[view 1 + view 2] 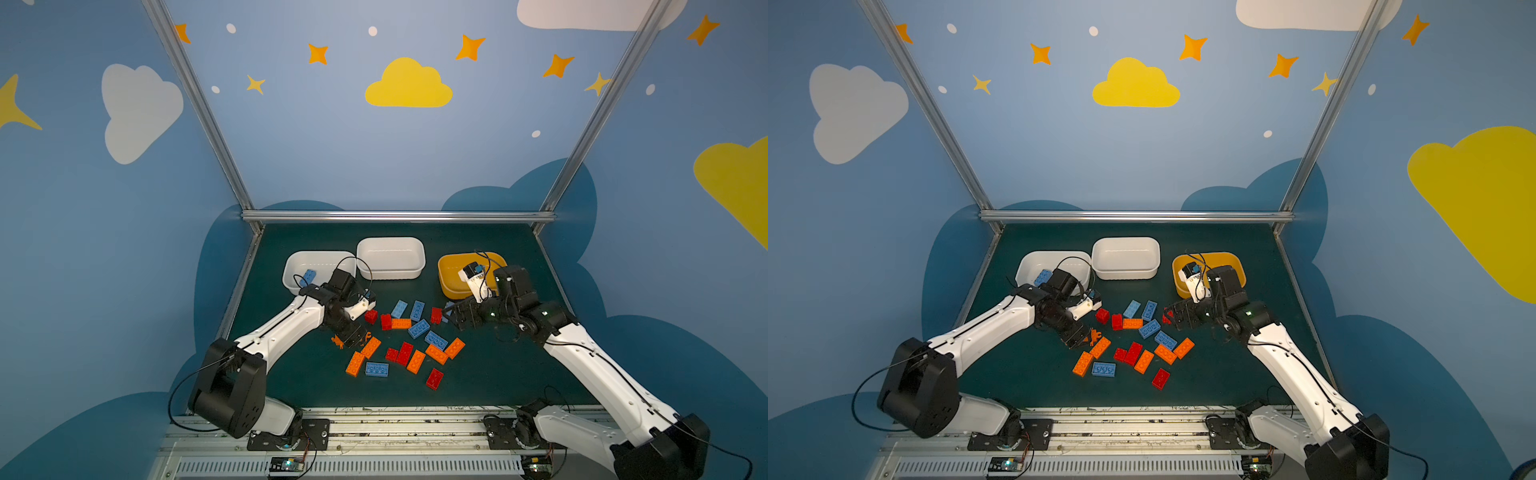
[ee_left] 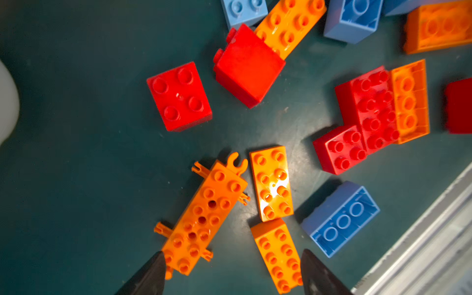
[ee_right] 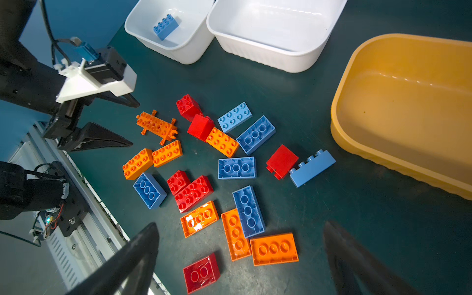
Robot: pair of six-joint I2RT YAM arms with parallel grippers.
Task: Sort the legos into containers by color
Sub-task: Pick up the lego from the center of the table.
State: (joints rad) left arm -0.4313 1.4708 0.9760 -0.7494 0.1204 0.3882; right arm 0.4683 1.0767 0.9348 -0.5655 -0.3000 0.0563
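Observation:
Blue, orange and red legos lie scattered on the green mat in front of three containers. The left white tub holds one blue brick. The middle white tub and the yellow tub hold nothing. My left gripper is open just above the mat at the pile's left edge. The long orange piece with side pegs lies by one fingertip and an orange brick by the other; neither is gripped. My right gripper hangs wide open over the pile's right side, in front of the yellow tub.
An aluminium rail runs along the mat's near edge, close to the outermost bricks. Metal frame posts and blue walls close the back and sides. Bare mat lies between the pile and the tubs.

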